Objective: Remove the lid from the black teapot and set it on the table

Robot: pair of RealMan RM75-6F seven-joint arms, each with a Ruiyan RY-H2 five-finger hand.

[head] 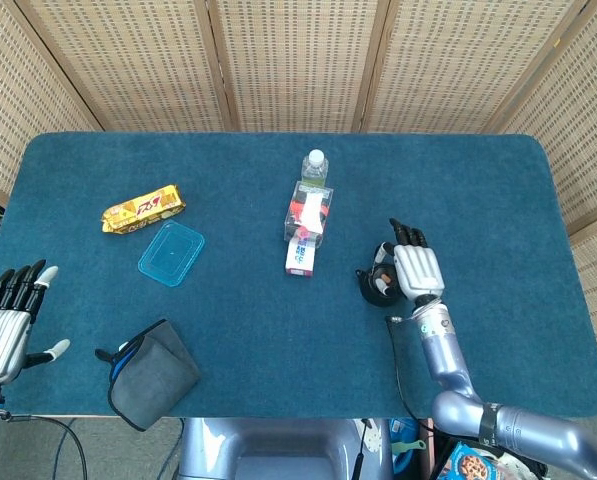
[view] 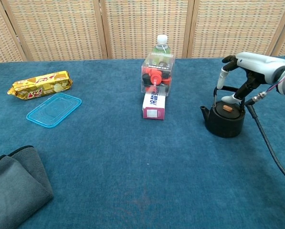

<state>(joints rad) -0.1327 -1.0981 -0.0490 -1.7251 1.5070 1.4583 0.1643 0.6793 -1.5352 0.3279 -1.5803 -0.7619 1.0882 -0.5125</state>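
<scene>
The black teapot [view: 223, 121] stands on the blue table right of centre, its handle upright. Its lid [view: 227, 109], with an orange knob, sits on top. My right hand [view: 249, 67] hovers over the teapot with its fingers apart and holds nothing. Its thumb [view: 229, 99] reaches down close to the handle and lid. In the head view the right hand [head: 416, 268] covers the right side of the teapot [head: 377, 285]. My left hand [head: 6, 325] is open at the table's front left edge, far from the teapot.
A clear box of red items [view: 156, 75], a water bottle [view: 161, 44] and a small carton [view: 153, 106] stand left of the teapot. Further left are a yellow snack pack [view: 39, 84], a blue plastic lid [view: 54, 109] and a grey pouch [view: 15, 188].
</scene>
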